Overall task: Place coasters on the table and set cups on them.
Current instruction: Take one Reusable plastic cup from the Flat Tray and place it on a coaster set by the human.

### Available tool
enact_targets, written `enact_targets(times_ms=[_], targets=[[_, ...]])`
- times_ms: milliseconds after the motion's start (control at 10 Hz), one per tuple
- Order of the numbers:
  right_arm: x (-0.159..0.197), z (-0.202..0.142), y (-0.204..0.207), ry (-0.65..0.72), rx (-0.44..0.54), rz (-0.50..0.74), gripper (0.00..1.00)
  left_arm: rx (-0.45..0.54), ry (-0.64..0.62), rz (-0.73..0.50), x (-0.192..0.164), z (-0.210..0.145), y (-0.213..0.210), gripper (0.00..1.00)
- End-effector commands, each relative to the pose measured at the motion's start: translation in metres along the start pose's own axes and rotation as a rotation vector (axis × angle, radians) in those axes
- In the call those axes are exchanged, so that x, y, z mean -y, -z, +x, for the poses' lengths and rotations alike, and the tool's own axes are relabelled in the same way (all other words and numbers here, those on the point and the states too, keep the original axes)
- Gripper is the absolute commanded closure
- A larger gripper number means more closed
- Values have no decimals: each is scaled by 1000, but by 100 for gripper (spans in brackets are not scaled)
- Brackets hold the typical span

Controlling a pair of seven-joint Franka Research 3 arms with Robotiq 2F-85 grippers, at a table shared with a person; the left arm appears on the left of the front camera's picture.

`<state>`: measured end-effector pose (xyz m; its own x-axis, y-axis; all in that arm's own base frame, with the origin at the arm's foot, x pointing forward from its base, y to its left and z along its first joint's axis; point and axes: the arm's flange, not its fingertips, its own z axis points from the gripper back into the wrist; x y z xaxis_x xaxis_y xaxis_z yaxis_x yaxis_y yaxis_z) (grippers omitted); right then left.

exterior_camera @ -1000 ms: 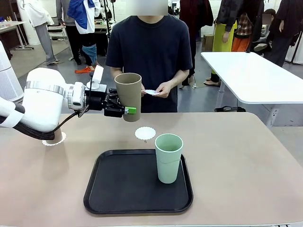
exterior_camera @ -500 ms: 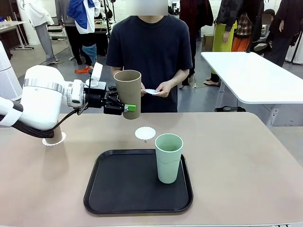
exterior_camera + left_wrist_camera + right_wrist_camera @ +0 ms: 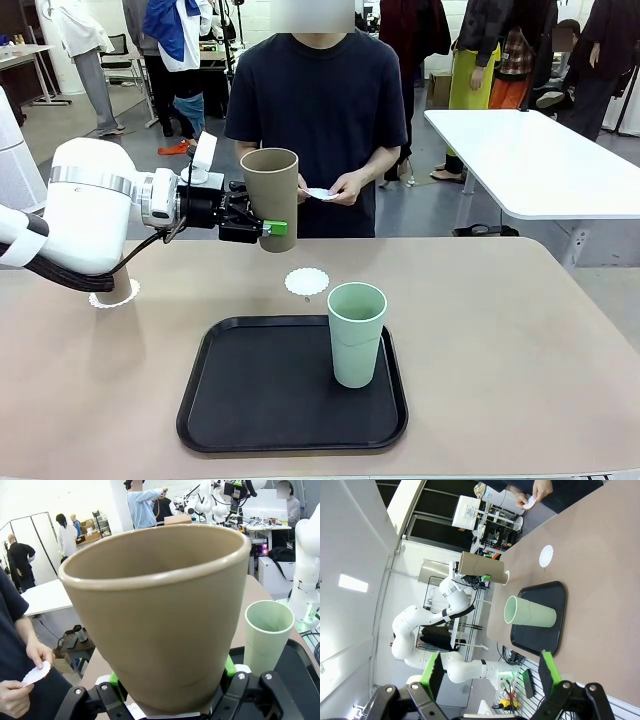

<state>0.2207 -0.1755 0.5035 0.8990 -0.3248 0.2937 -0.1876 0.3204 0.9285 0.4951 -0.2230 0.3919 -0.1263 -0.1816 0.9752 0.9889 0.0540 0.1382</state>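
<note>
My left gripper (image 3: 266, 226) clamps the tan cup (image 3: 272, 188). The front camera adds a bare doily (image 3: 306, 281); my right gripper (image 3: 490, 672) gapes empty.

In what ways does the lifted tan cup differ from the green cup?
The tan cup is brown-tan; the green cup is pale mint. The tan cup is held above the table by the left end effector; the green cup stands on the black tray. Both are upright, tapered and without handles.
</note>
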Motion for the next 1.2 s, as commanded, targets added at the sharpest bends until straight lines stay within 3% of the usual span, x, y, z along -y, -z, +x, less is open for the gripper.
enact_targets(times_ms=[0,300,500,800,1100], targets=[[0,1,2,4,14,7,0,0,0,0,0,0,0,17],[0,1,2,4,14,7,0,-10,28,-57,-57,1,25,17],[0,1,2,4,14,7,0,-46,7,-27,-88,-14,40,17],[0,1,2,4,14,7,0,-45,-78,-15,-106,-59,52,17],[0,1,2,4,14,7,0,-46,-143,-44,-103,-75,66,17]])
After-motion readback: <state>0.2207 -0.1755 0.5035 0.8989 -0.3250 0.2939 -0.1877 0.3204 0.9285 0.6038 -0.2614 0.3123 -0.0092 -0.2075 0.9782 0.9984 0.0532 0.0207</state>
